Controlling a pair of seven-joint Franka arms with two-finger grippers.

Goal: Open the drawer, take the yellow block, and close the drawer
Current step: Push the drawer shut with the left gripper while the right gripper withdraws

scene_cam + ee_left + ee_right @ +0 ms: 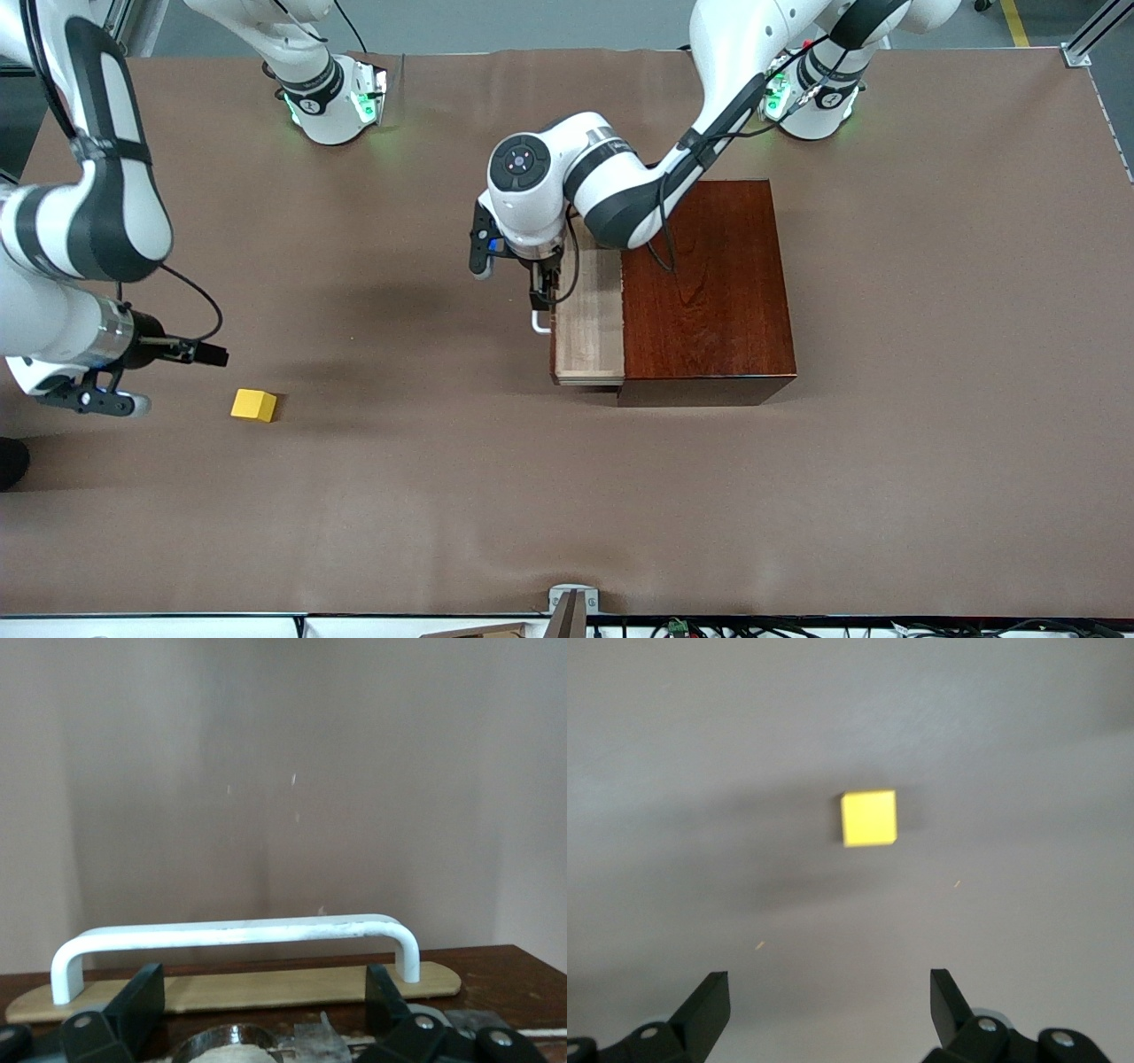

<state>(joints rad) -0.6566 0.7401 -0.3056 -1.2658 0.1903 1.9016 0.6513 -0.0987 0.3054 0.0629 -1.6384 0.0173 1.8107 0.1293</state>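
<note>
Already we had the drawer (586, 319) part open, left end effector (542, 285) spread at its handle (235, 935); yellow block (254, 405) lay on the desk (567, 496), right end effector (93, 399) wide, empty

Probably lab — robot arms (611, 190), table (930, 443)

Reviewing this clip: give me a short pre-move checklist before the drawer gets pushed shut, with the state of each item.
1. Yellow block out of the drawer, on the table toward the right arm's end: ok.
2. Right gripper open and empty, block untouched: ok.
3. Left gripper at the white handle, fingers both on one side of it, not clamped: ok.
4. Drawer partly out of the wooden box: ok.
5. Drawer interior empty: cannot tell.
</note>
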